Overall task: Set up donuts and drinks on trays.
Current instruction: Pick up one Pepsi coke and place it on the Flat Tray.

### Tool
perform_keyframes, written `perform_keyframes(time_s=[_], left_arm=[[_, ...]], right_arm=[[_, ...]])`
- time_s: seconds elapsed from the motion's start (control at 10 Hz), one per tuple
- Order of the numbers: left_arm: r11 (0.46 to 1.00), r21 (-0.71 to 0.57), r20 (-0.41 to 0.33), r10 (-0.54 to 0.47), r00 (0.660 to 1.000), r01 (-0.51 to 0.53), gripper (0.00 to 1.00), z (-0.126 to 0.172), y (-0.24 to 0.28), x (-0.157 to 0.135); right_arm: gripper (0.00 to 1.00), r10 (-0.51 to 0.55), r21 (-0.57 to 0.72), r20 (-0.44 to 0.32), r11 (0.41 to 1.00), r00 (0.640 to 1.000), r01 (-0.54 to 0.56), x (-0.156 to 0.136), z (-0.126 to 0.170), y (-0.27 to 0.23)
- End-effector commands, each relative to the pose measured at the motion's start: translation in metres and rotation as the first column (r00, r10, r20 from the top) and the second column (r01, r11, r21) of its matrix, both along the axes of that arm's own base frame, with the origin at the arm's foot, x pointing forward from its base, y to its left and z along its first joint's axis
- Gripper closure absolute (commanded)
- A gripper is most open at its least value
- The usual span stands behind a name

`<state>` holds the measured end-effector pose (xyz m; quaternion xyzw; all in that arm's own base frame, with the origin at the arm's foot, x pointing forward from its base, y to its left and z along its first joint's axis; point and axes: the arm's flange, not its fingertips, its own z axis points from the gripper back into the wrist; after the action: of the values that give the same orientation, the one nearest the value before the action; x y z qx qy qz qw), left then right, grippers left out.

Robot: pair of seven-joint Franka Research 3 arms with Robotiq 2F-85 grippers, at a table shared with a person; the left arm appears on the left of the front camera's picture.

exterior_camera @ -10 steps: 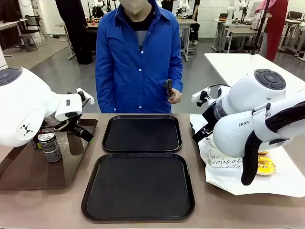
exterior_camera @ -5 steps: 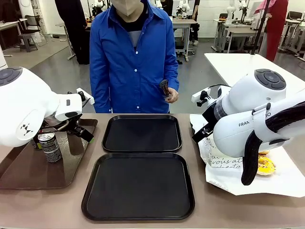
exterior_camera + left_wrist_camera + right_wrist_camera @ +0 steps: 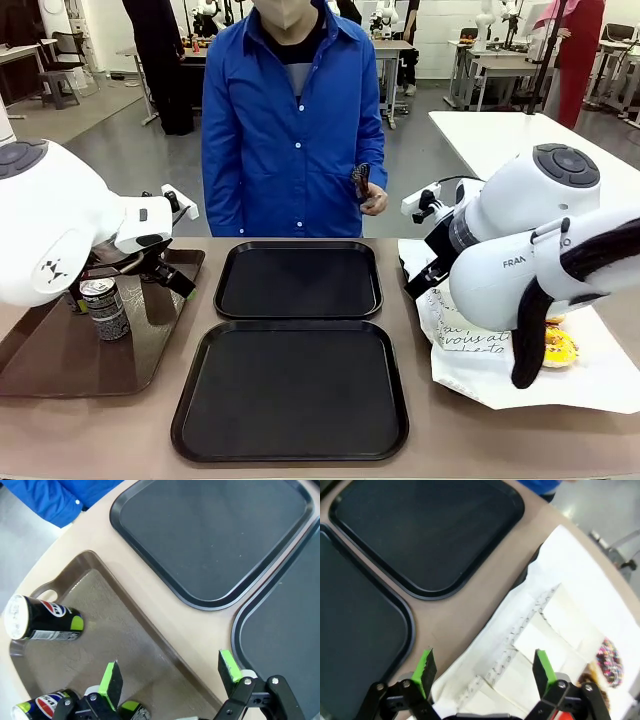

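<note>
Two black trays lie empty in the middle of the table, the far tray (image 3: 298, 280) and the near tray (image 3: 292, 388). My left gripper (image 3: 170, 672) hangs open over the right rim of a brown tray (image 3: 100, 610) with nothing between its fingers. Black cans stand on that brown tray: one (image 3: 42, 622) farther off, another (image 3: 42, 707) and a third (image 3: 132, 712) close under the fingers. My right gripper (image 3: 484, 667) is open above white paper sleeves (image 3: 555, 620). A sprinkled donut (image 3: 609, 662) lies at their edge. A yellow donut (image 3: 558, 345) shows in the front view.
A person in a blue shirt stands at the far side, holding a small dark object (image 3: 362, 182) in one hand. White paper (image 3: 470, 365) covers the table's right side. My right arm's bulk (image 3: 520, 270) hangs over it.
The person has shifted slightly and the hand with the dark object has moved a little to the right. Both arms and the cans are where they were.
</note>
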<state>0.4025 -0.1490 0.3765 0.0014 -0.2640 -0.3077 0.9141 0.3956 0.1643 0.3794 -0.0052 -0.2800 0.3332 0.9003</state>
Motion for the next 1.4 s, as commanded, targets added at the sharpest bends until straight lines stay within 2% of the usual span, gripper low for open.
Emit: perform_keyframes(time_s=[0.0,0.1,0.2,0.3,0.4,0.5,0.6,0.7,0.9,1.0,1.1,1.2,1.3], left_arm=[[0.991,0.128,0.035,-0.034,0.999,0.029,0.00,0.022,0.013,-0.097],[0.985,0.151,-0.001,-0.087,0.996,0.086,0.00,0.031,0.023,-0.143],[0.981,0.168,-0.037,-0.097,0.995,0.102,0.00,0.043,0.036,-0.193],[0.976,0.190,-0.104,-0.091,0.990,0.110,0.00,0.051,0.041,-0.231],[0.978,0.166,-0.124,-0.108,0.986,0.128,0.00,0.052,0.042,-0.247],[0.981,0.147,-0.188,-0.100,0.977,0.129,0.00,0.047,0.041,-0.261],[0.976,0.194,-0.163,-0.069,0.984,0.101,0.00,0.038,0.042,-0.252],[0.974,0.185,-0.155,-0.105,0.982,0.133,0.00,0.133,-0.021,-0.137],[0.974,0.185,-0.155,-0.105,0.982,0.133,0.00,0.133,-0.021,-0.137],[0.974,0.185,-0.155,-0.105,0.982,0.133,0.00,0.133,-0.021,-0.137],[0.975,0.180,-0.171,-0.097,0.981,0.128,0.00,0.141,-0.019,-0.154],[0.988,-0.147,-0.219,-0.069,0.973,0.037,0.00,0.150,0.017,-0.142],[0.908,-0.407,-0.251,-0.004,0.968,-0.102,0.00,0.152,0.060,-0.133]], right_arm=[[0.00,0.031,-0.159,0.033,0.987,0.999,-0.025,-0.076,0.014,-0.021],[0.00,0.050,-0.231,-0.016,0.971,0.999,-0.052,-0.123,0.023,-0.037],[0.00,0.030,-0.280,-0.028,0.959,0.999,-0.037,-0.169,0.037,-0.051],[0.00,-0.025,-0.325,-0.050,0.946,0.998,0.007,-0.220,0.053,-0.062],[0.00,-0.004,-0.303,-0.045,0.953,0.999,-0.010,-0.253,0.061,-0.067],[0.00,0.009,-0.285,-0.073,0.958,0.997,-0.029,-0.265,0.059,-0.074],[0.00,0.016,-0.267,-0.087,0.963,0.996,-0.039,-0.247,0.050,-0.083],[0.00,-0.003,-0.326,-0.063,0.945,0.998,-0.017,-0.123,0.137,-0.012],[0.00,-0.003,-0.326,-0.063,0.945,0.998,-0.017,-0.123,0.137,-0.012],[0.00,0.008,-0.319,-0.071,0.947,0.997,-0.031,-0.158,0.157,-0.016],[0.00,0.044,0.248,-0.318,0.968,0.947,0.038,-0.139,0.165,-0.033],[0.00,0.118,0.641,-0.469,0.727,0.875,0.246,-0.125,0.175,-0.080],[0.00,0.180,0.837,-0.448,0.428,0.876,0.340,-0.117,0.173,-0.138]])
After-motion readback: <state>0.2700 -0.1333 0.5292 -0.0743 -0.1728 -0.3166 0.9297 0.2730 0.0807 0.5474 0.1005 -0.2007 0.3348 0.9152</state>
